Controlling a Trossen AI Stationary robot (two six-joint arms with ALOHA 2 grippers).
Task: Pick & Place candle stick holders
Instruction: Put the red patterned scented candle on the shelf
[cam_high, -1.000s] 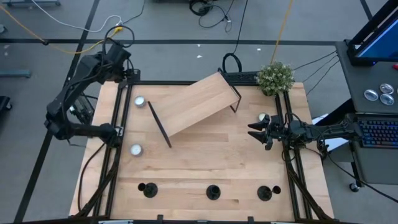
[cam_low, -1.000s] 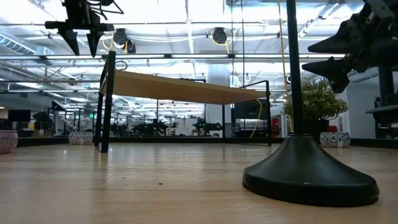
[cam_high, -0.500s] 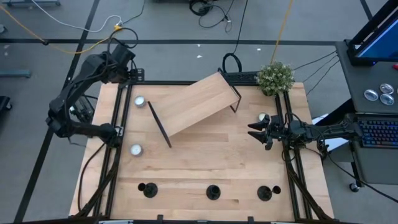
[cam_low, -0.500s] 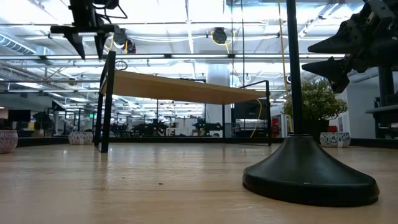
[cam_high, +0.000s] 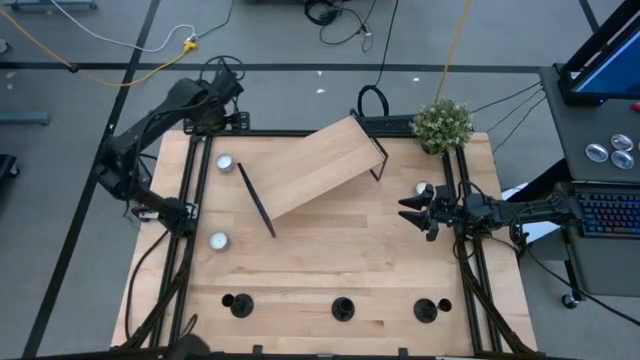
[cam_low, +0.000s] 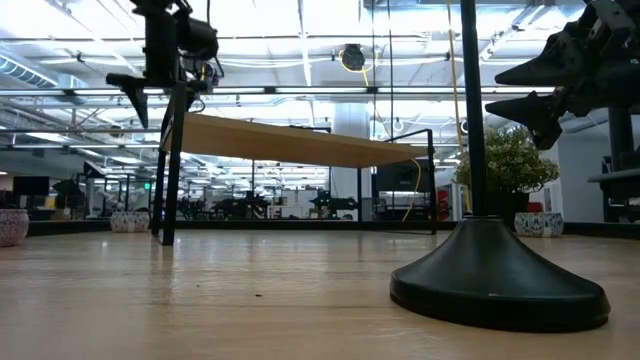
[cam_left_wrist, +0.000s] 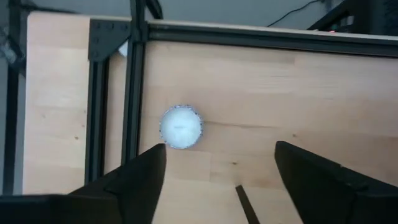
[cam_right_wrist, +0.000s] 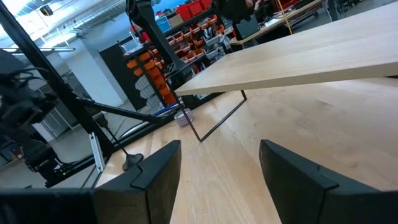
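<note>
three black candle stick holders (cam_high: 343, 309) were set upright in a row along the near edge of the table (cam_high: 330, 260), well apart from both grippers. the left gripper (cam_left_wrist: 221, 180) was held wide open and empty above a tealight disc (cam_left_wrist: 181, 127) at the far left corner. the right gripper (cam_high: 412, 215) was held open and empty over the right side, nearest the right-hand holder (cam_high: 425, 311). a tilted wooden shelf (cam_high: 315, 165) was seen between the grippers.

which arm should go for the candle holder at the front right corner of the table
Right. The right gripper hangs open on that holder's side of the table, nothing between them. The left gripper is over the far left corner, farthest away.
</note>
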